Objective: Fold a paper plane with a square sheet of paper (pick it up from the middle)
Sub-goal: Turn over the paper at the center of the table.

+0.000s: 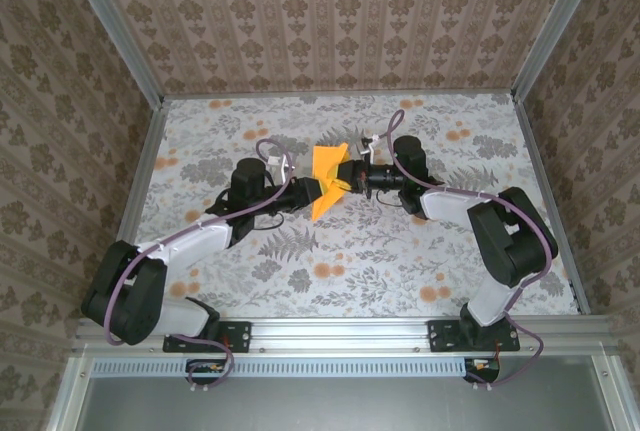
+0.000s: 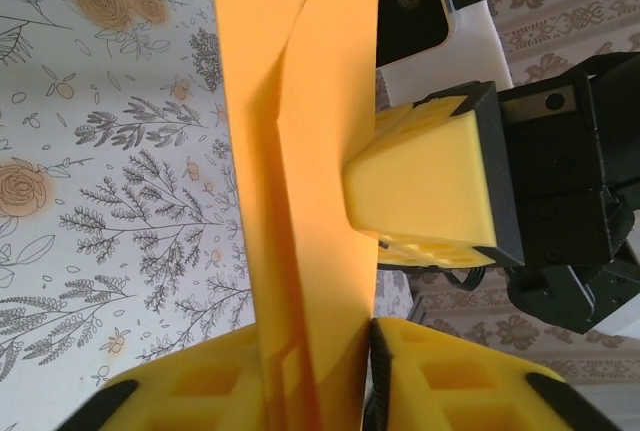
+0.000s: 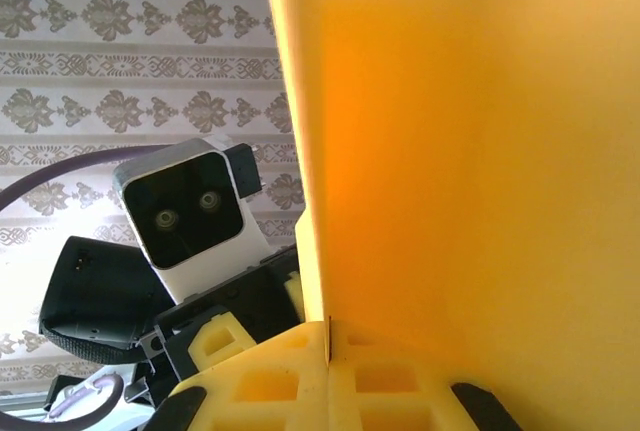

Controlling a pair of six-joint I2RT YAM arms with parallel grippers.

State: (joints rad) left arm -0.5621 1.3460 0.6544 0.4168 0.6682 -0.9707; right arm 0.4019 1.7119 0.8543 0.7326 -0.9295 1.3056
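At the far left a metal rail [image 1: 140, 191] edges the bench [image 1: 400, 271], with patterned wall [image 1: 60, 151] rising just behind it. A broad strip of flowered surface lies open between that rail and the left arm [image 1: 190, 246], which reaches diagonally inward to the middle.

The left gripper [image 1: 308, 194] has its jaws pressed against the sheet of paper [image 1: 326, 173] from both sides. In the wrist view, the orange-yellow paper fills the gap between the yellow fingers [image 2: 190, 391]. The sheet is held mid-bench between the two grippers, partly folded. One corner points toward the back wall and a narrower end points toward the near rail [image 1: 340, 329]. Its edges are straight and sharp, and a slanting fold line runs along it.

Just right of it, the right gripper [image 1: 350, 180] has its jaws closed tight on the paper, and the paper's edge stands straight up from the seam between the fingers [image 3: 250, 381]. Beyond the right arm [image 1: 500, 241], open bench runs to the right rail [image 1: 545, 191].
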